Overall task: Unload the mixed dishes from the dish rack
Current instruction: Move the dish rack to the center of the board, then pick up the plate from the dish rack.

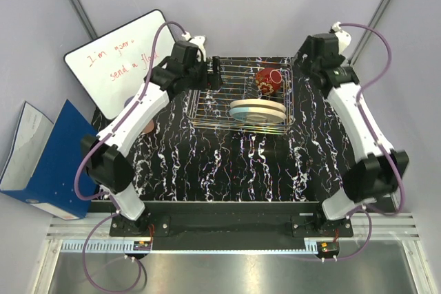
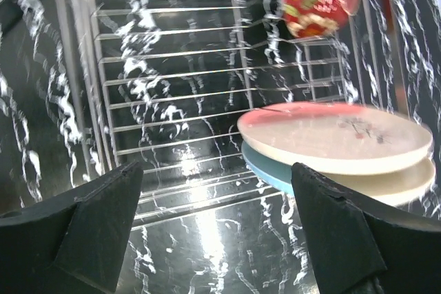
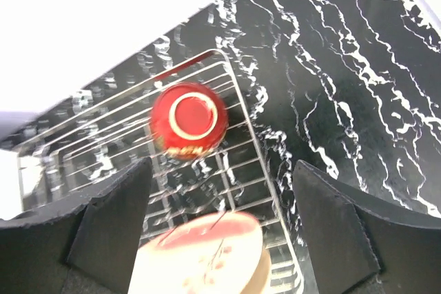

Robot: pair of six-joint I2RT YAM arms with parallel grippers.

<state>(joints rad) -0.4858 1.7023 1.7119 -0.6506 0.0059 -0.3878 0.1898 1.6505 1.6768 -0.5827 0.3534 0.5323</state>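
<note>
- Rectangular silver wire-grid dish rack [image 1: 220, 94]: bare metal, shiny.
- Round red patterned bowl [image 1: 269, 80]: glossy, smooth glaze.
- Round pink-and-cream plate [image 2: 331, 135]: smooth, soft sheen.
- Black white-veined marble-look tabletop [image 1: 227, 163]: polished, reflecting light.

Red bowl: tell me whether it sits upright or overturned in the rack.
Overturned and tilted: the red bowl shows its ringed foot upward to the top and right wrist cameras, inside the dish rack.
</note>
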